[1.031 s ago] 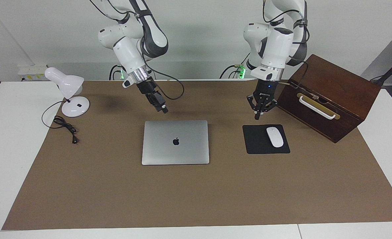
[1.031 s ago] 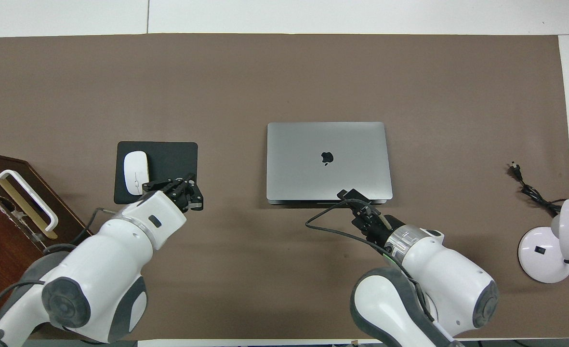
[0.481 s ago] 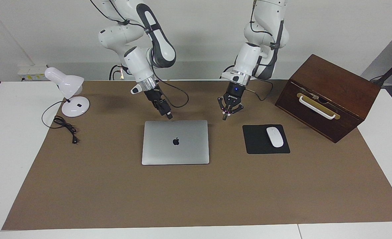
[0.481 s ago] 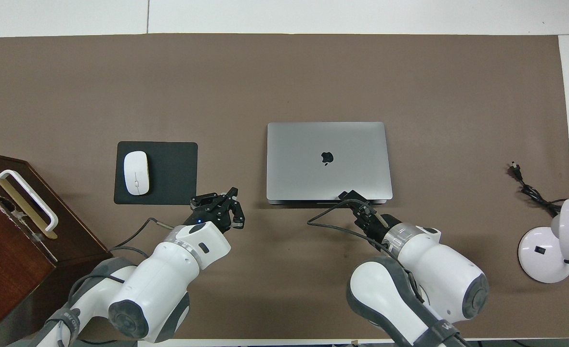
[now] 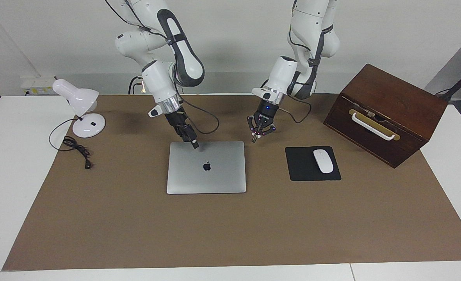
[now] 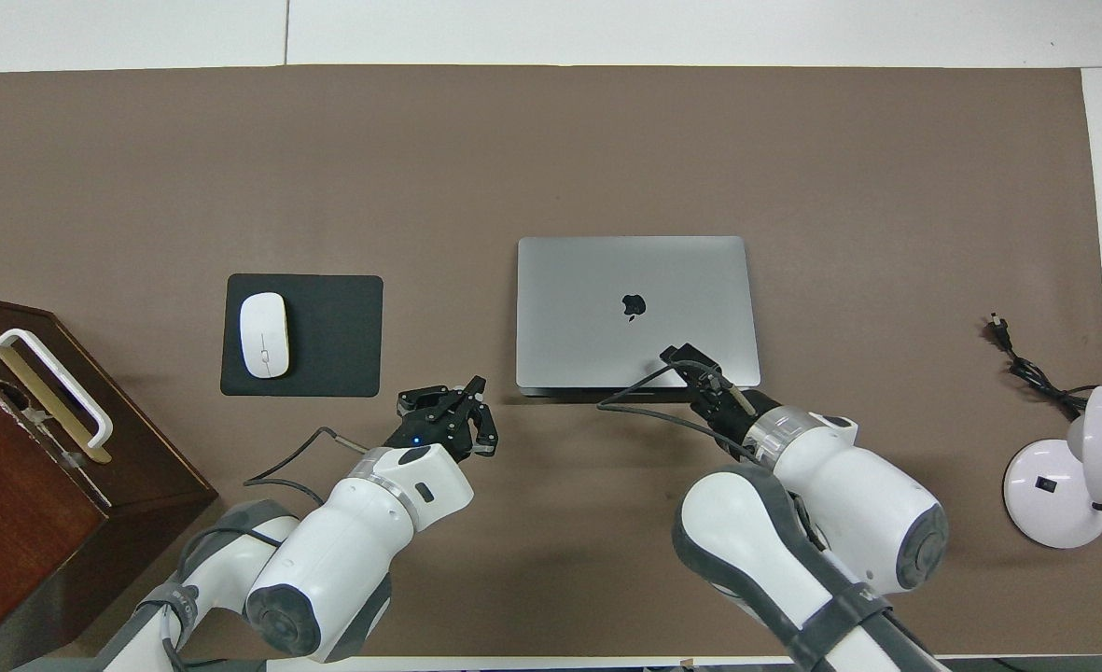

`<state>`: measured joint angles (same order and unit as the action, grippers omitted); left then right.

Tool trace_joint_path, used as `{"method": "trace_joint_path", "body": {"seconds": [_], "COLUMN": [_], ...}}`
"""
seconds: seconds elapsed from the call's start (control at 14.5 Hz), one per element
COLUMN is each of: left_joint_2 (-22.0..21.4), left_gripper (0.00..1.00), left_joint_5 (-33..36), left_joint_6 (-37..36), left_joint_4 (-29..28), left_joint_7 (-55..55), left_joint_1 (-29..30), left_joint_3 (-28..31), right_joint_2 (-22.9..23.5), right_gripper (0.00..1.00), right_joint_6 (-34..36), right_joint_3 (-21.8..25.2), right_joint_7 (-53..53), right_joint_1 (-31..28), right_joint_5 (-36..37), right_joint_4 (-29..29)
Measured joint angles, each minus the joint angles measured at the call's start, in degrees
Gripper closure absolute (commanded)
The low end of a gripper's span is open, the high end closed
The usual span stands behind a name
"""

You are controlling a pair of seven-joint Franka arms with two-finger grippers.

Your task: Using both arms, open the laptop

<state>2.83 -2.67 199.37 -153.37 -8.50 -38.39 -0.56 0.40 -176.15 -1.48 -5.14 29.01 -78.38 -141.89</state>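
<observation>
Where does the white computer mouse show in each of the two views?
Facing view: the white computer mouse lies on the black mouse pad, below the brown wooden box.
Overhead view: the same mouse lies on the pad beside the box.
Shared landmark: the closed silver-grey laptop, mid-table.

Even, bright light is falling from above. Soft shadows are lying under the arms (image 5: 164, 74) on the brown mat (image 5: 230, 226). Both views are staying sharp, showing no glare.
</observation>
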Motion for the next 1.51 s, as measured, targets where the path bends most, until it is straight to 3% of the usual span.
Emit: {"method": "trace_joint_path", "body": {"seconds": [1.03, 1.51], "left_joint_2": [10.65, 11.58], "left_gripper": [1.00, 1.00], "left_joint_5": [0.15, 0.15], "left_joint_6": [0.10, 0.24], "left_joint_4": [8.52, 9.21], "left_joint_7": [3.14, 4.00], "left_joint_1": [-3.30, -3.45], "left_joint_3": [0.09, 0.09], "right_joint_2": [2.16, 2.35], "right_gripper": [0.00, 0.00], "right_joint_6": [0.00, 0.00], "right_joint_3": [-0.06, -0.25], "right_joint_7": [1.11, 1.11], "right_joint_1": [-1.45, -1.43], "right_joint_5": [-0.01, -0.01], "right_joint_4": [4.29, 4.98]}}
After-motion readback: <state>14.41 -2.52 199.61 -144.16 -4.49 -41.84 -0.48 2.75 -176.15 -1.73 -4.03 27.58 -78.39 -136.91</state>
